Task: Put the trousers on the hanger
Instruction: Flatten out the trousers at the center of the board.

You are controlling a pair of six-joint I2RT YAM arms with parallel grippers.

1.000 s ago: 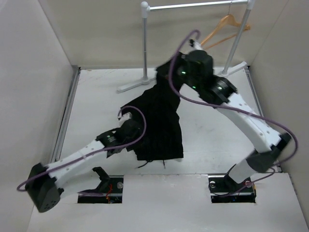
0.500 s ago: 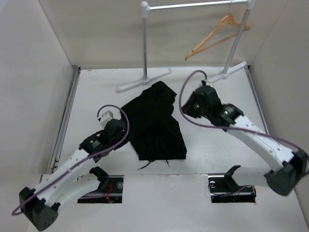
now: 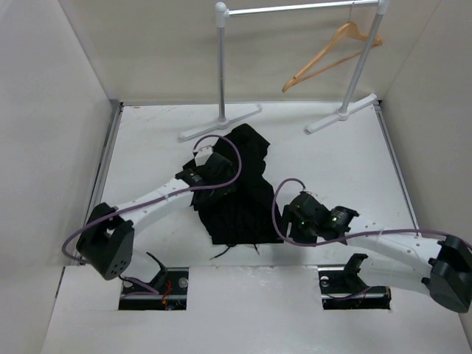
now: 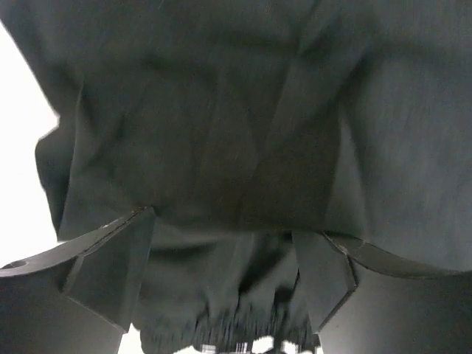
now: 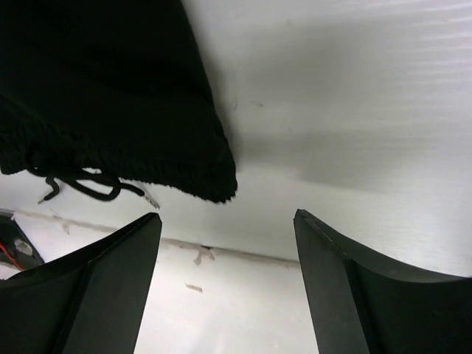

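The black trousers (image 3: 240, 184) lie in a crumpled heap on the white table, waistband and drawstring toward the near edge. My left gripper (image 3: 217, 183) hovers over their left part; in the left wrist view it (image 4: 221, 254) is open, with black fabric (image 4: 236, 110) filling the view under the jaws. My right gripper (image 3: 291, 227) is open and empty just right of the waistband corner (image 5: 110, 96), over bare table (image 5: 228, 265). The tan wooden hanger (image 3: 332, 51) hangs on the rail at the back right, far from both grippers.
The grey metal rail stand (image 3: 221, 66) stands at the back, its feet (image 3: 220, 122) on the table just behind the trousers. A loose drawstring (image 5: 81, 184) trails from the waistband. White walls enclose the table on the left, back and right.
The right arm let the lifted trousers drop and swung back to the near right of the heap. The left arm moved from the heap's left side onto it.
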